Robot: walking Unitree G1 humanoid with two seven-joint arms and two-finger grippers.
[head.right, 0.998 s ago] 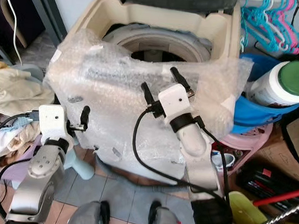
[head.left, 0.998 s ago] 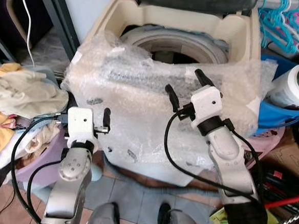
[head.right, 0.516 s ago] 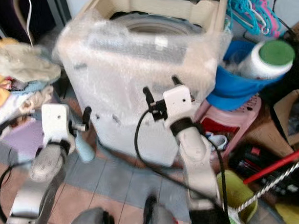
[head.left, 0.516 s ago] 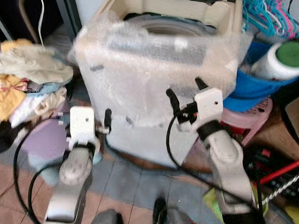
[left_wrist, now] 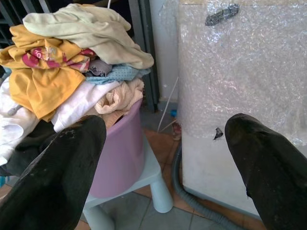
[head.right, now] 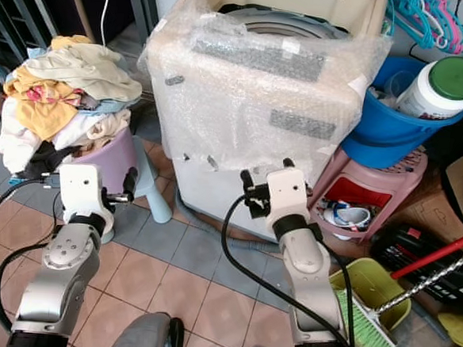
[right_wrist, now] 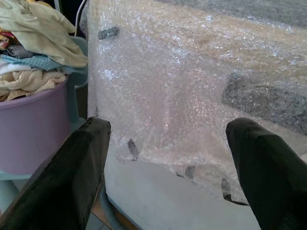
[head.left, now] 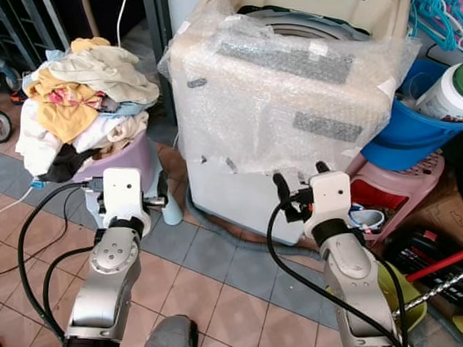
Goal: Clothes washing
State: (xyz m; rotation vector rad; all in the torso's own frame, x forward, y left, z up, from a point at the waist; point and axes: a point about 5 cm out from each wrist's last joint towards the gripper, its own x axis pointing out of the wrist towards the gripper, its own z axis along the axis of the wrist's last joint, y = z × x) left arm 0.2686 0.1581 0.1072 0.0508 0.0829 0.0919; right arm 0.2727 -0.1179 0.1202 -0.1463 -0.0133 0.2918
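A cream top-loading washing machine [head.left: 285, 90] stands ahead, its lid up and its front and top draped in bubble wrap. To its left a heap of clothes [head.left: 85, 104] fills a purple basin [head.left: 137, 159] set on a pale blue stool [left_wrist: 153, 191]. My left gripper [head.left: 127, 184] hovers open beside the basin, well above the floor, holding nothing. My right gripper [head.left: 300, 174] is open in front of the machine's lower front, short of touching it. Through the left gripper [left_wrist: 165, 127] I see the basin and the machine's side; the right gripper [right_wrist: 168, 127] faces the bubble wrap.
Right of the machine a blue bucket [head.left: 422, 115] holding a white jar with a green lid [head.left: 460, 90] rests on a pink stool [head.left: 398, 181]. Hangers [head.left: 453, 22] hang above. A green dustpan and brush [head.right: 366, 298] and a red handle [head.left: 440, 263] lie at right. A dark rack [head.left: 20, 16] stands at left.
The whole view has pulled back and swung left: the machine looks farther off and the clothes heap is in full view. Both grippers stay open, the right one now lower in front of the machine.
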